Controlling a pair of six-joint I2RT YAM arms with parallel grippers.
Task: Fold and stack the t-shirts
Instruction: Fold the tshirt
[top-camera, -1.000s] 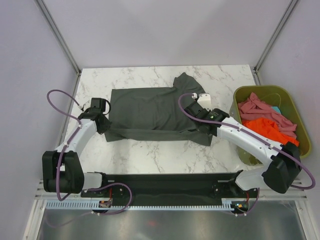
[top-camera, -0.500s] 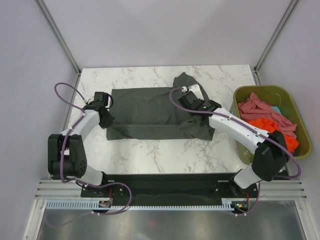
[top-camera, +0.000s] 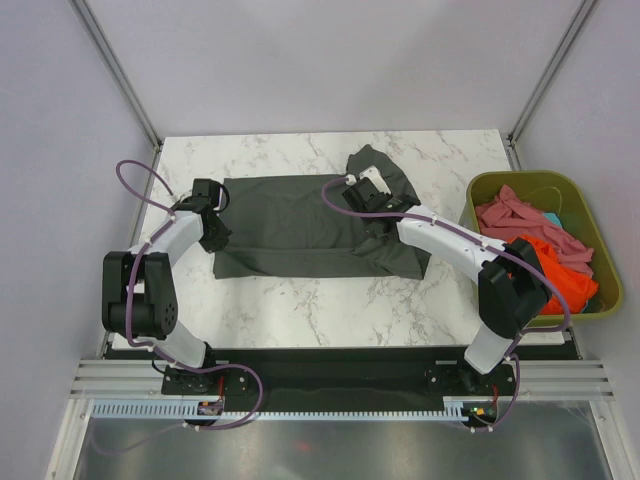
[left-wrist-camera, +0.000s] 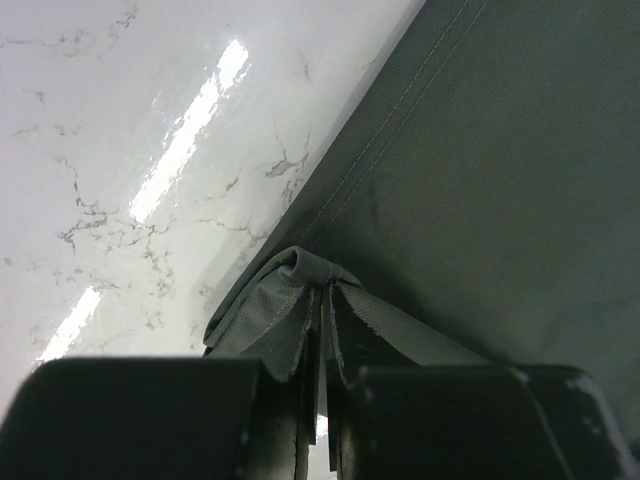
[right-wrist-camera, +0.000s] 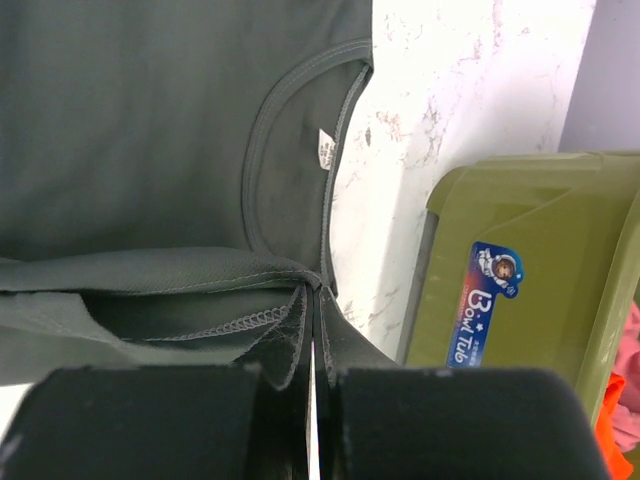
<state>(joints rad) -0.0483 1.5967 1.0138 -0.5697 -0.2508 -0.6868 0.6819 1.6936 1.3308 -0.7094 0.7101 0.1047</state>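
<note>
A dark charcoal grey t-shirt (top-camera: 290, 215) lies spread on the marble table (top-camera: 300, 300), with its near part doubled over. At the shirt's left edge my left gripper (top-camera: 214, 202) is shut on a bunched fold of its hem (left-wrist-camera: 300, 268). The right gripper (top-camera: 358, 196) is shut on a fold of the same cloth (right-wrist-camera: 250, 265) close to the neckline (right-wrist-camera: 300, 130). In both wrist views the cloth is pinched tight between the fingers. One sleeve (top-camera: 375, 160) sticks out at the far right. A dusty pink t-shirt (top-camera: 510, 215) and a bright orange one (top-camera: 545, 262) lie in the bin.
An olive-green plastic bin (top-camera: 520, 178) stands at the table's right edge, and in the right wrist view its wall (right-wrist-camera: 520, 260) carries a blue sticker. Grey walls and metal posts enclose the table on three sides. Bare marble (top-camera: 300, 300) lies in front of the shirt.
Both grippers have moved toward the far side of the table with the shirt's near edge in them, laying it over the rest. The right one also moved left.
</note>
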